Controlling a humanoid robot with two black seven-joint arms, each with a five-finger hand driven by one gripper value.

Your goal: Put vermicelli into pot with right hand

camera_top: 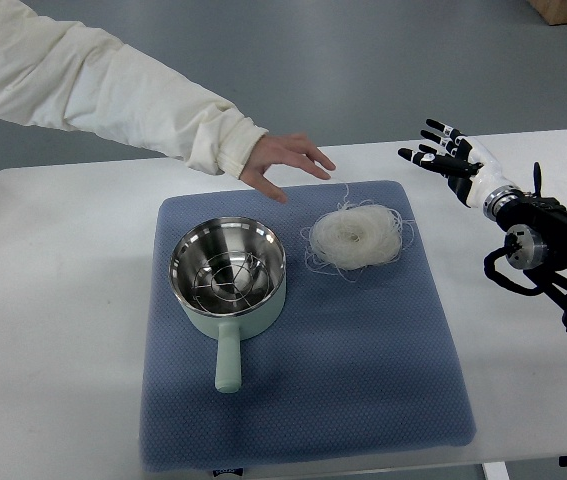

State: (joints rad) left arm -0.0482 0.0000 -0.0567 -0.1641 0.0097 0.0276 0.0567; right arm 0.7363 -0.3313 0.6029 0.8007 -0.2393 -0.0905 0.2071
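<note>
White surface (73, 300) fills most of the top view, grey floor behind it. Blue-grey textured mat (363, 370) lies across the middle of the surface. Person's arm in a cream sleeve (93, 85) reaches in from the upper left, and the person's hand (281, 160) hovers, palm down and fingers spread, over the mat's far edge, near the vermicelli but not touching it. Right arm (548, 250) comes in from the right edge, black joints and cables showing, above the bare surface beside the mat. Pot (228, 272) sits on the left half of the mat, pale mint outside and shiny steel inside, with a wire rack in the bottom and its handle pointing toward the near edge. Vermicelli (355, 238) lies on the mat just right of the pot, a loose white nest with stray strands, not in the pot. Right hand (453, 160) is raised off the mat's far right corner, well apart from the vermicelli; its fingers (421, 154) are spread wide, holding nothing. Left arm not seen.
</note>
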